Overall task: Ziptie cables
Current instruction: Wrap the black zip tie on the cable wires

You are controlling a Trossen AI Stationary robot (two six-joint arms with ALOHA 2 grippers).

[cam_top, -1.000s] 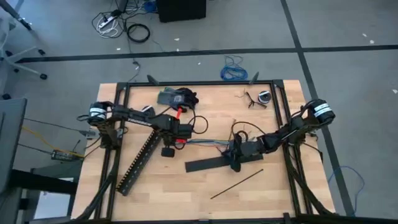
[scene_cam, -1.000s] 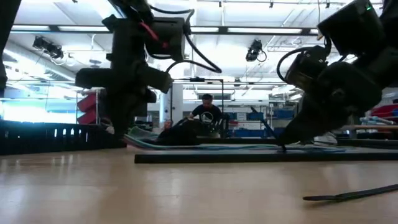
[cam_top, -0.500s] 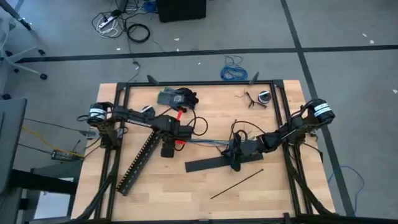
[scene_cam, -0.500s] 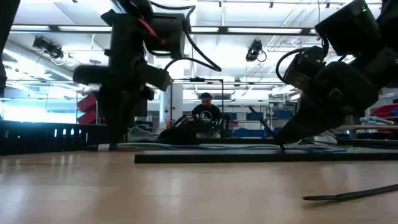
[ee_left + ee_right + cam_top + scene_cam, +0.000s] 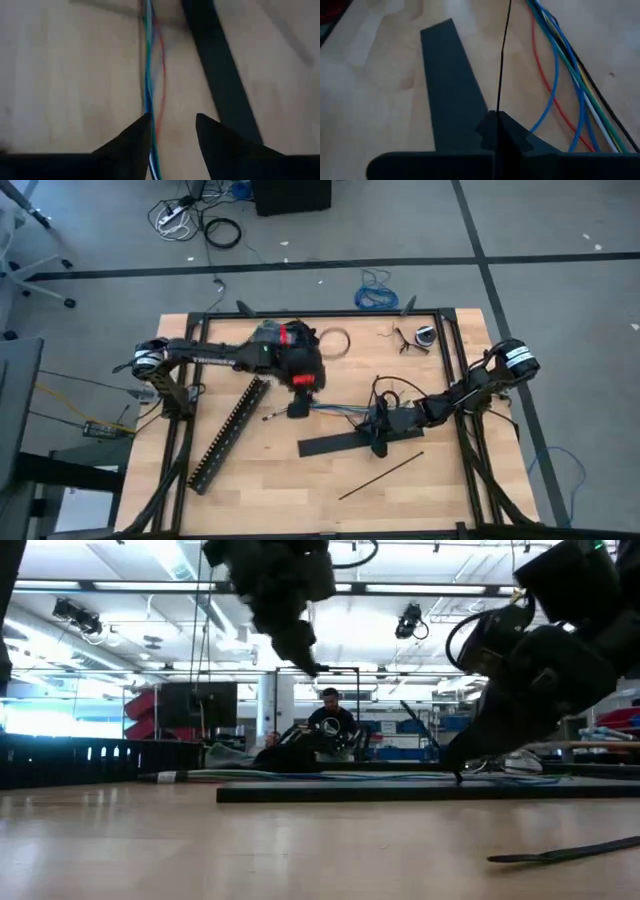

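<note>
Your workspace is a pale wooden table [image 5: 260, 480] framed by black rails, standing on a grey floor, and the low view looks across it into a bright workshop where a person [image 5: 331, 718] sits far behind. Your cables [image 5: 345, 410] lie along the middle of the table, running left to right between the two arms; the left wrist view shows them as blue, green and red strands [image 5: 150, 65] passing between the fingers. Your left gripper [image 5: 297, 409] hangs over the left end of the bundle with its fingers [image 5: 131, 142] spread apart, one on each side of the wires, and in the low view [image 5: 297, 645] it sits well above the tabletop. Your right gripper [image 5: 377, 442] is at the right end of the bundle, down over the wide flat black bar [image 5: 335, 445], with its fingers pressed together on a thin black ziptie [image 5: 502, 55] that runs straight out ahead of them, between the bar [image 5: 452, 85] and the fanned wires [image 5: 570, 75]. A second ziptie [image 5: 380, 476] lies loose on the near side of the table, right of centre, apart from everything else. To the left, the long slotted black duct [image 5: 228, 432] lies diagonally, just beside the left arm.
</note>
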